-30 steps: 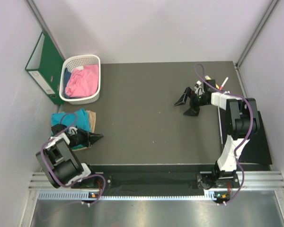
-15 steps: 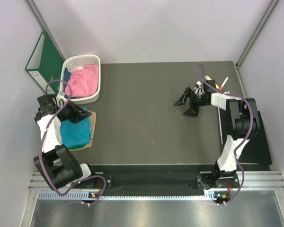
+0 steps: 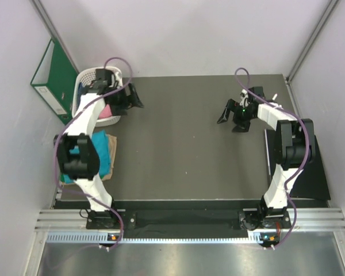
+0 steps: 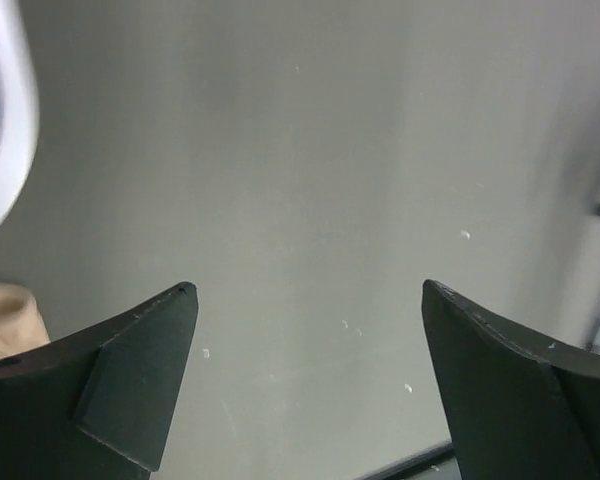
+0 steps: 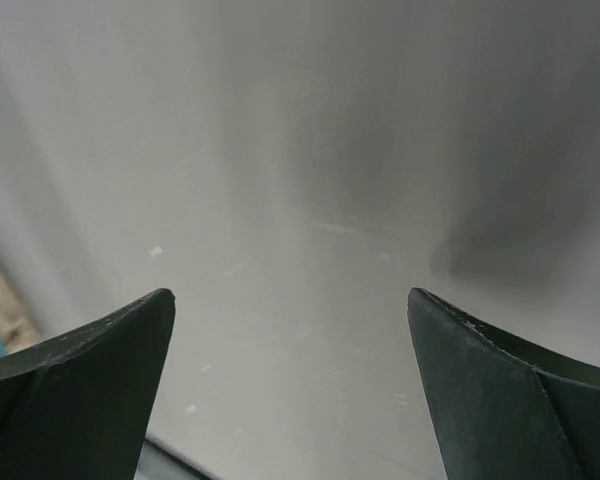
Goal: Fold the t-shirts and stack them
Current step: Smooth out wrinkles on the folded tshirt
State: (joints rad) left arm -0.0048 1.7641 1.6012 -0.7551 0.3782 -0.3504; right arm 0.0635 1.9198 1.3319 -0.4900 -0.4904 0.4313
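A folded teal-blue t-shirt [image 3: 101,148] lies at the table's left edge on a tan layer [image 3: 112,152], partly hidden by my left arm. A pink t-shirt [image 3: 107,112] sits crumpled in the white basket [image 3: 87,76]. My left gripper [image 3: 133,107] hovers just right of the basket, open and empty; in the left wrist view the left gripper [image 4: 308,288] shows bare table between its jaws, with the basket's rim [image 4: 5,120] at the upper left. My right gripper [image 3: 228,124] hangs open and empty over the table's far right; in its own view the right gripper [image 5: 288,294] frames bare table.
A green ring binder [image 3: 53,77] leans on the left wall to the left of the basket. A black mat [image 3: 310,172] lies along the right edge, with a pen [image 3: 272,101] and small items near the right arm. Walls close in on three sides.
My left arm swung from the teal stack up and back to beside the basket, and its gripper went from shut to open. The right gripper shifted slightly farther back.
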